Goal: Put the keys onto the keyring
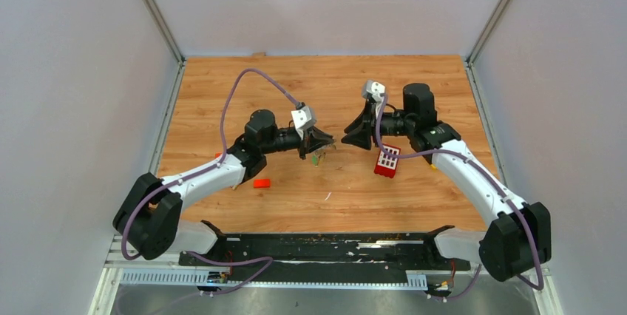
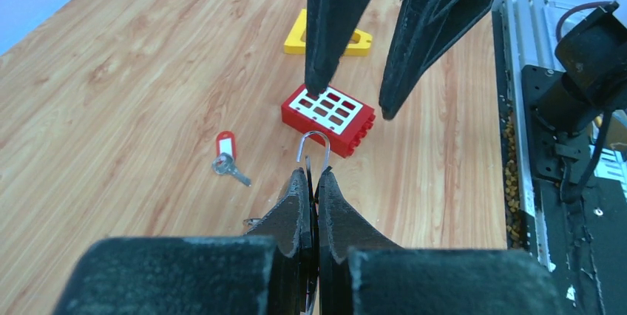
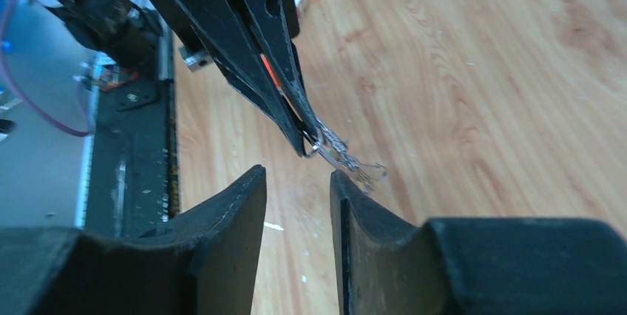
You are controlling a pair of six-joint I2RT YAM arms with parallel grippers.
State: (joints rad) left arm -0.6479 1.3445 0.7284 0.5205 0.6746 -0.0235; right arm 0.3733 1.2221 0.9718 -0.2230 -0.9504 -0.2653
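My left gripper (image 2: 314, 176) is shut on the keyring (image 2: 315, 143), whose thin silver wire loop sticks out past the fingertips. In the right wrist view the ring (image 3: 313, 142) sits at the left fingertips with silver keys (image 3: 349, 161) dangling from it. Seen from above, a green-headed key (image 1: 317, 157) hangs under the left gripper (image 1: 324, 140). My right gripper (image 3: 297, 174) is open, empty, and faces the ring a short way off. A key with a red tag (image 2: 226, 157) lies on the table.
A red block with white squares (image 2: 330, 112) lies below the two grippers, and a yellow plastic piece (image 2: 325, 35) lies beyond it. A small red block (image 1: 261, 183) sits by the left arm. The black base rail (image 1: 325, 245) runs along the near edge.
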